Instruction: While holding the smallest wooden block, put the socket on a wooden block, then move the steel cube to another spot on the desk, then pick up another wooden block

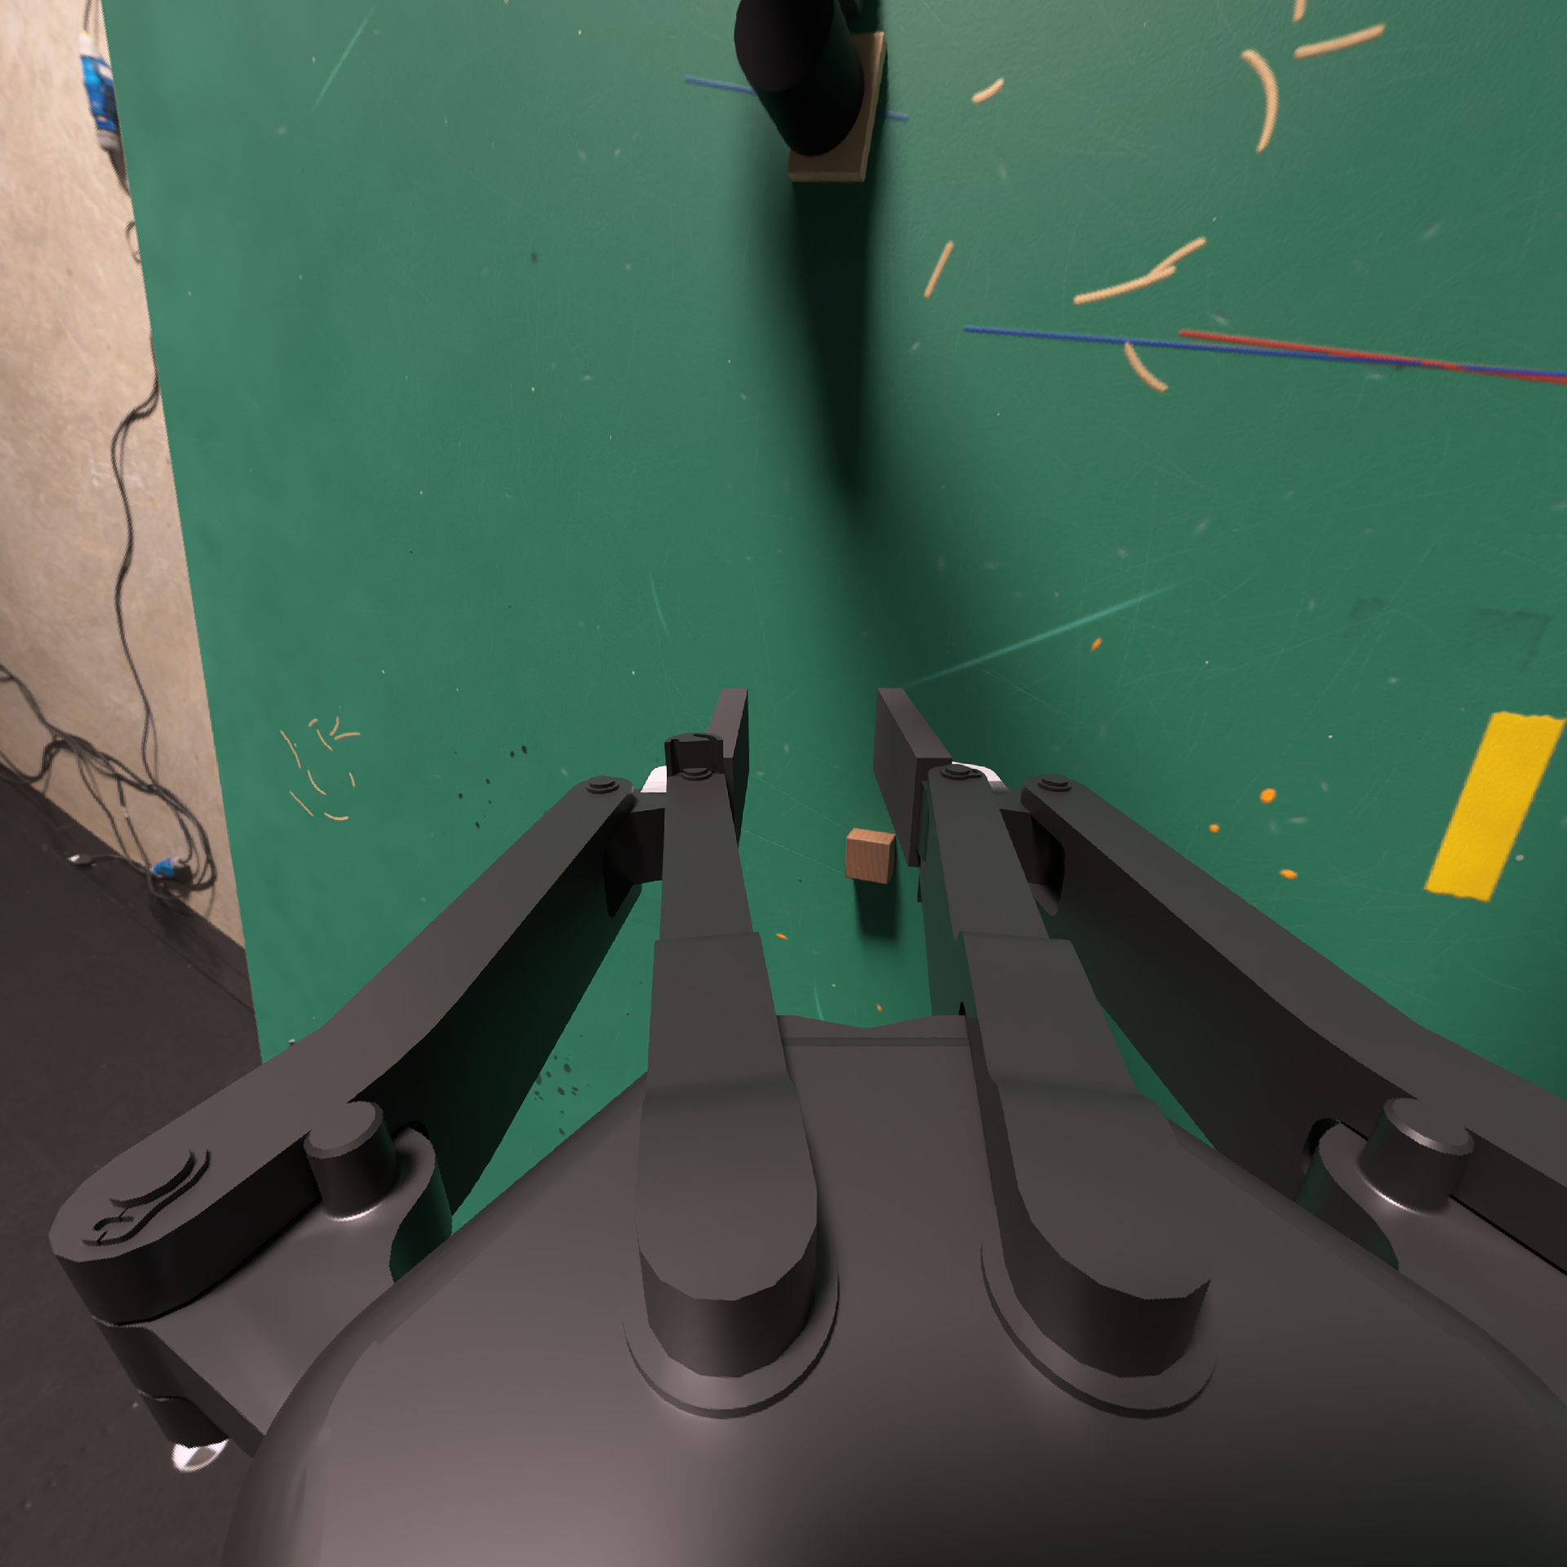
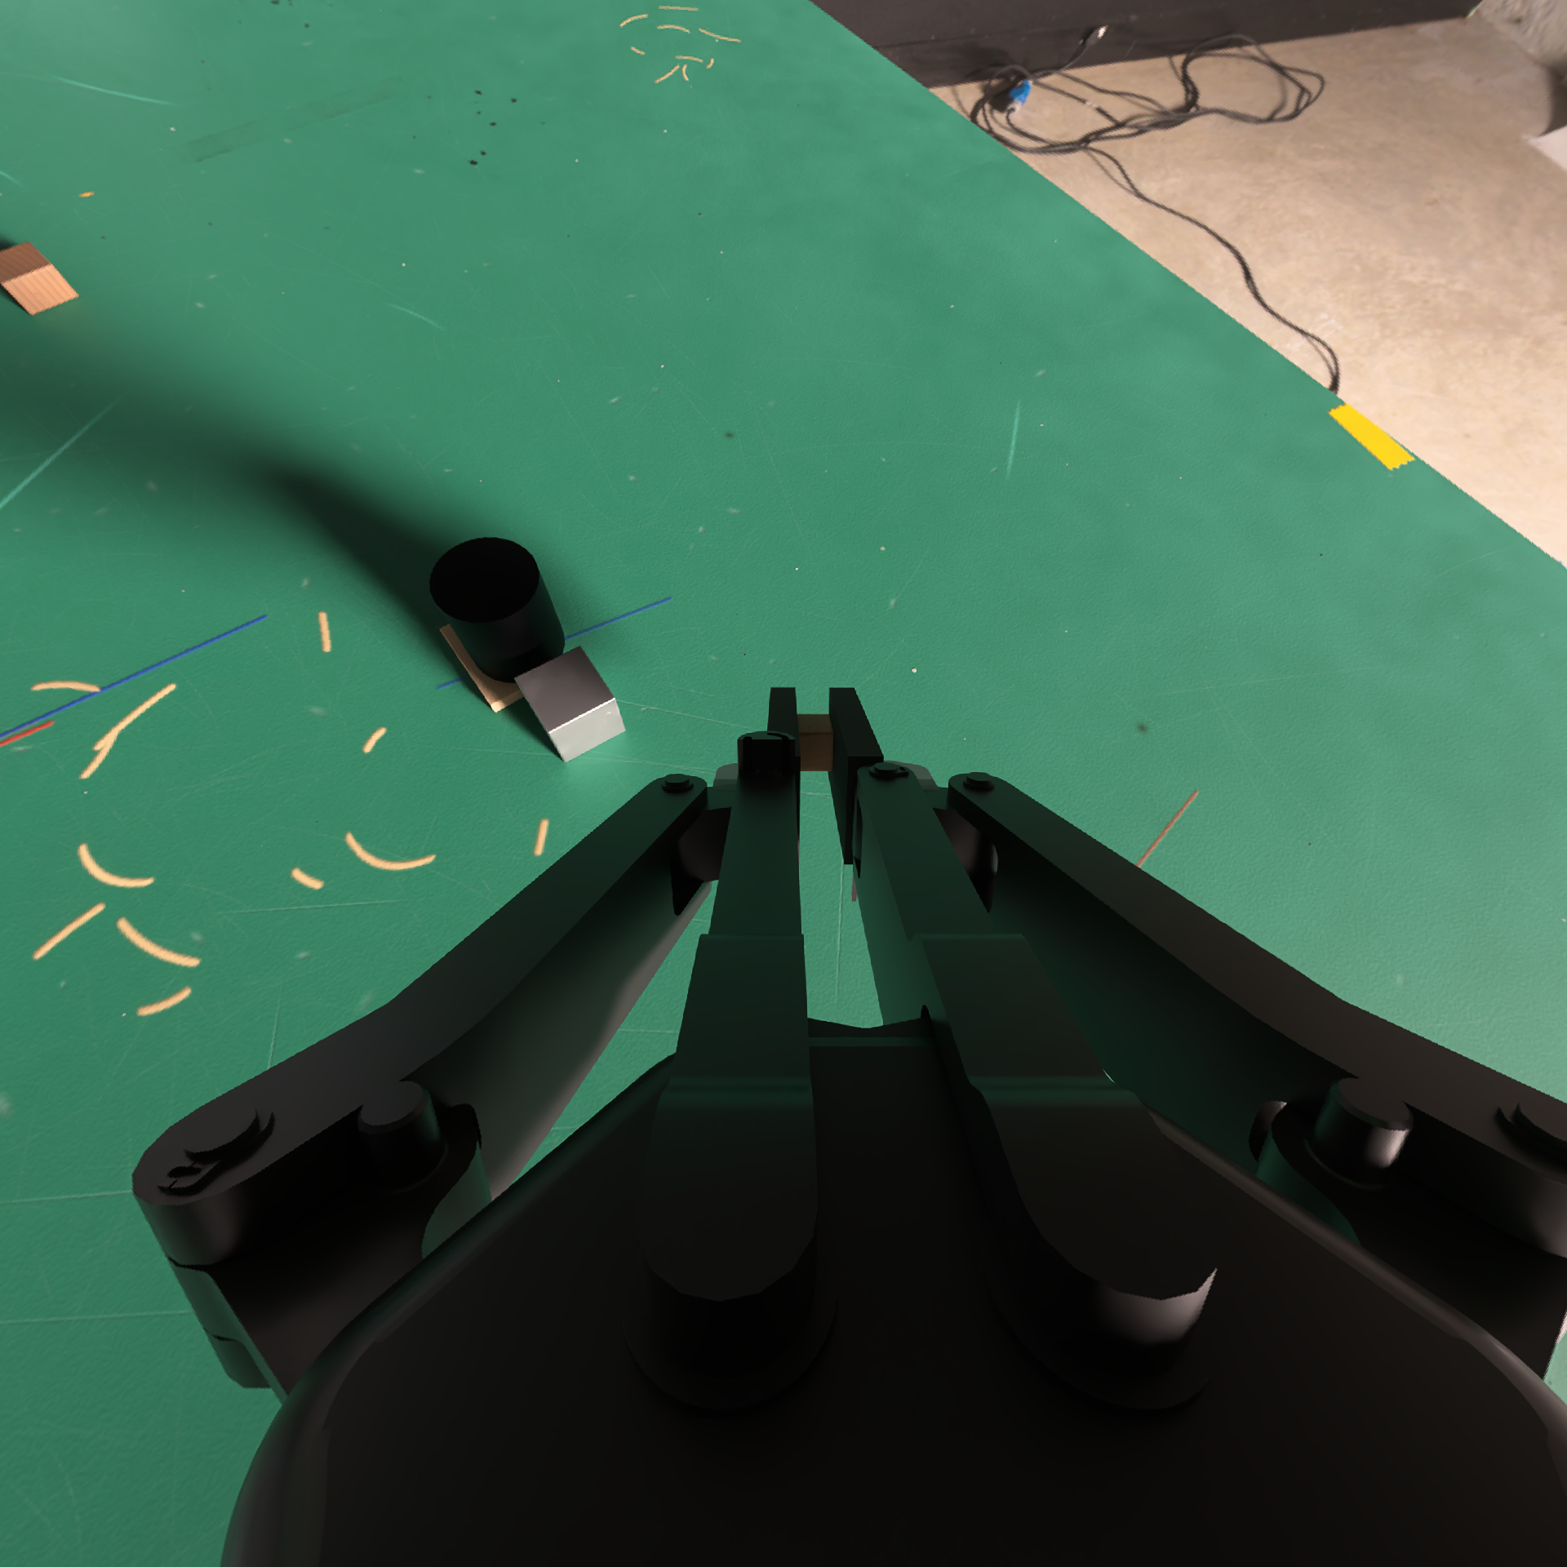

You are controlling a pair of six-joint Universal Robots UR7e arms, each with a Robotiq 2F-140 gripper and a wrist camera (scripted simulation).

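Note:
My right gripper (image 2: 815, 721) is shut on the smallest wooden block (image 2: 815, 743), held above the green desk. The black socket (image 2: 496, 604) stands on a flat pale wooden block (image 2: 485, 678); the steel cube (image 2: 570, 702) sits against them. The same socket (image 1: 801, 76) on its flat block (image 1: 835, 161) shows far off in the left wrist view. My left gripper (image 1: 811, 742) is open above a brown wooden block (image 1: 869, 855), which lies on the desk near its right finger (image 1: 900, 755). That block also shows in the right wrist view (image 2: 34, 278) at far left.
The green desk (image 1: 509, 475) has scratches, chalk marks and yellow tape (image 1: 1492, 805). Its edge runs along the left in the left wrist view, with cables (image 1: 127, 763) on the floor. In the right wrist view the desk edge (image 2: 1272, 339) runs at upper right, cables (image 2: 1145, 110) beyond.

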